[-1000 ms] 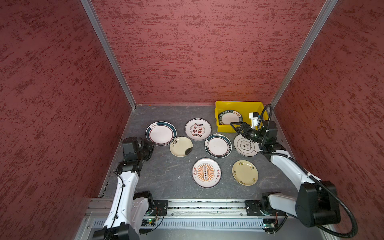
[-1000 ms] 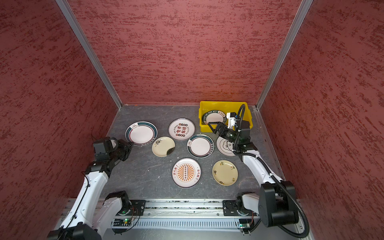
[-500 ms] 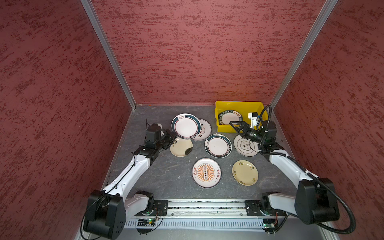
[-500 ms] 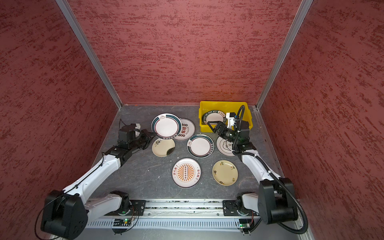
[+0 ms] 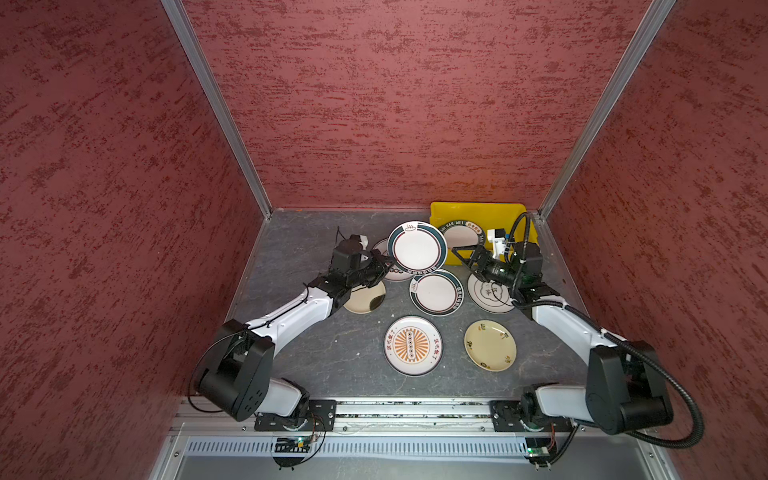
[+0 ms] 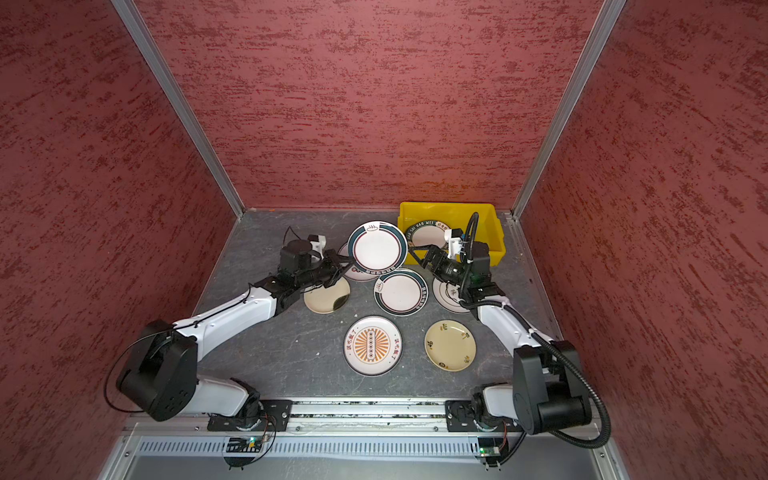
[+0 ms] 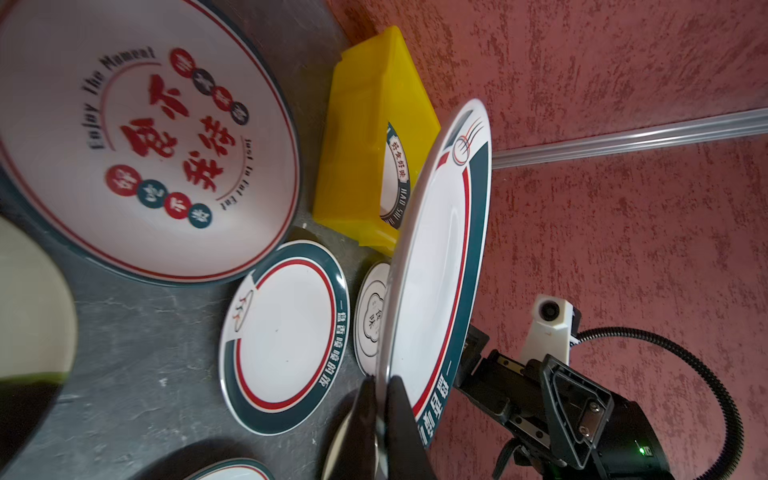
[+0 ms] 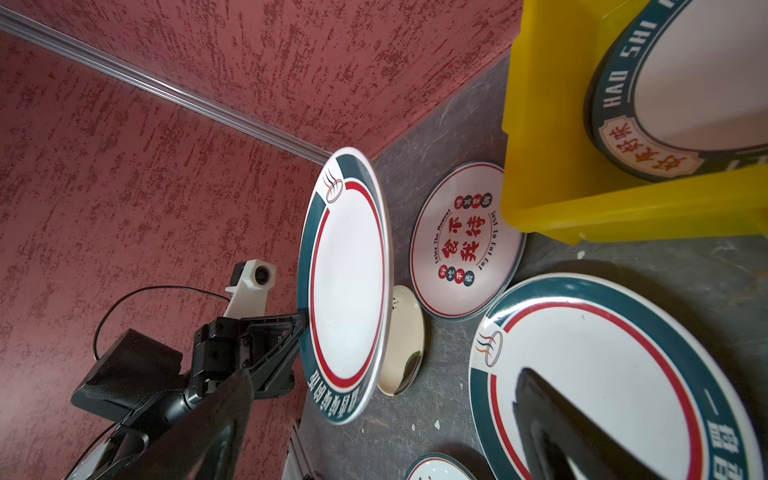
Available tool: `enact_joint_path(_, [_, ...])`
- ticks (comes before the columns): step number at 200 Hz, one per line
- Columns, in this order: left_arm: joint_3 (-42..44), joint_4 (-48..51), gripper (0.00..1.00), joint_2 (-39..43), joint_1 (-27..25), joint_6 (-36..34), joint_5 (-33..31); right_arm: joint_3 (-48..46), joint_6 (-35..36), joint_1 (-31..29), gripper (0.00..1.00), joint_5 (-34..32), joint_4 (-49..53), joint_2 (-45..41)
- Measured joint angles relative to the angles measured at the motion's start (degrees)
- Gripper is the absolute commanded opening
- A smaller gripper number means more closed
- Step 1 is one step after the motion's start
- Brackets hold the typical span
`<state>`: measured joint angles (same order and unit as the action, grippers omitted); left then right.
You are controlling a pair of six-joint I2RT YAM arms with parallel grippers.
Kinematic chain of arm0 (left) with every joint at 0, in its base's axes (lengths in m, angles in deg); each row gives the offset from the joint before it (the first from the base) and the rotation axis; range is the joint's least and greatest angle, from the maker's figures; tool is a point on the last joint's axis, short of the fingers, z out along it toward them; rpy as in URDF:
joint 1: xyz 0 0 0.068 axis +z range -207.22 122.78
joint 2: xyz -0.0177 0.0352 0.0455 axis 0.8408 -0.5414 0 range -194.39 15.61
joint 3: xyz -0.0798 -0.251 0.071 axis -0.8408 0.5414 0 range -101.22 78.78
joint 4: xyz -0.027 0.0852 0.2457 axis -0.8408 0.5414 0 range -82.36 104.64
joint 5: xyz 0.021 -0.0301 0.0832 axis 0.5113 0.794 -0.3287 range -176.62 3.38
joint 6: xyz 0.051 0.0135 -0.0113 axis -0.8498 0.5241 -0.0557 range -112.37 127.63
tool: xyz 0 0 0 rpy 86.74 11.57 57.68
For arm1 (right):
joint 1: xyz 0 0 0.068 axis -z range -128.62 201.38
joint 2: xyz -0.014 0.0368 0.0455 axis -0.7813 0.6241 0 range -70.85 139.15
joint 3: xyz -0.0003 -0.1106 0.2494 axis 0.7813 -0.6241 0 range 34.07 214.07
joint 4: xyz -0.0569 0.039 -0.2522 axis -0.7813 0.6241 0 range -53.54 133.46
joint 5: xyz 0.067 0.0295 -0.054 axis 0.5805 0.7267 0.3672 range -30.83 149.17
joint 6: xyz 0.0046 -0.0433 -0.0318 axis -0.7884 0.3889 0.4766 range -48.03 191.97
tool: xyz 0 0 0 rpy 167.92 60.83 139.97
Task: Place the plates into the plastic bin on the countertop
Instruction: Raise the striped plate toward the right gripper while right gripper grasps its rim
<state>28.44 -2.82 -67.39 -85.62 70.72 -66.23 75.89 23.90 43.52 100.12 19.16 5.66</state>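
Step in hand, as I read it: carrying one plate to the bin.

- left gripper [image 5: 385,262]: clamped tight on the rim of a green-rimmed plate [image 5: 417,251]. The plate is held in the air and tilted, just beside the yellow plastic bin [image 5: 478,206] on its left. In a top view its far edge overlaps the bin's near-left corner.
- right gripper [image 5: 463,259]: jaws spread wide and holding nothing. It hovers just in front of the bin's near wall, facing the carried plate's edge.
- In the bin: one plate with a lettered green rim [image 5: 461,237].
- On the countertop [image 5: 316,232], all on the near side of the bin:
  - second green-rimmed plate [image 5: 436,291], close to the bin
  - red-character plate [image 7: 145,137], left of the bin and partly under the carried plate
  - white cloud-outline plate [image 5: 486,295], under the right arm
  - glossy cream plate [image 5: 368,297], under the left arm
  - sunburst plate [image 5: 412,345] and cream plate with small motifs [image 5: 490,345], farthest from the bin

Next move, my guess: either swing the carried plate over the bin's near-left rim and let go onto the lettered plate, or hand it off to the open right claw. Whichever it is, the plate must clear the bin's lip and be levelled before release. The grip is a thin pinch on the rim, so the plate could pivot or slip. The right claw is very close to the plate's edge, so there is a risk of a bump.
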Motion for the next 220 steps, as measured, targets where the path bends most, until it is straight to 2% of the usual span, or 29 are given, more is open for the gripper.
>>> enact_joint_path(24, [-2.2,-2.2,0.0,-2.2,-2.6,0.6,1.4,0.0,-0.3,-0.1,0.95,-0.2,0.0,0.0])
enact_joint_path(53, [-3.5,-4.4,0.0,-4.1,-4.3,1.2,3.0,0.0,-0.5,-0.1,0.82,-1.0,0.4,0.0])
enact_joint_path(92, [-3.3,-5.0,0.0,-5.0,-4.6,1.7,4.2,0.0,-1.1,-0.2,0.36,-1.7,0.6,0.1])
enact_joint_path(128, [-2.4,-5.0,0.0,-5.0,-4.7,1.6,4.2,0.2,-2.1,-0.2,0.0,-2.0,0.5,0.5])
enact_joint_path(150, [-1.0,-5.0,0.0,-4.9,-4.5,1.5,4.5,0.6,-2.6,-0.2,0.0,-1.8,0.5,0.7])
enact_joint_path(156, [-1.0,-5.0,0.1,-4.9,-4.3,1.5,4.7,0.6,-2.7,-0.2,0.0,-1.8,0.6,0.9])
enact_joint_path(165, [-0.8,-5.1,0.33,-4.9,-4.1,1.5,4.9,0.7,-2.9,-0.3,0.0,-1.8,0.6,1.3])
enact_joint_path(179, [-0.4,-5.6,0.53,-4.9,-3.8,1.5,5.1,0.7,-2.8,-0.3,0.0,-2.0,0.9,1.8])
enact_joint_path(190, [-0.2,-5.7,0.74,-4.9,-3.4,0.8,5.3,0.7,-3.0,-0.3,0.0,-2.2,1.1,2.3])
enact_joint_path(202, [0.0,-5.7,0.84,-4.8,-2.8,0.6,5.6,0.7,-3.5,-0.3,0.0,-2.2,1.0,2.6])
enact_joint_path(220, [1.8,-6.4,0.91,-3.7,-1.2,0.7,6.3,0.7,-4.4,-0.3,0.0,-2.1,0.9,2.9])
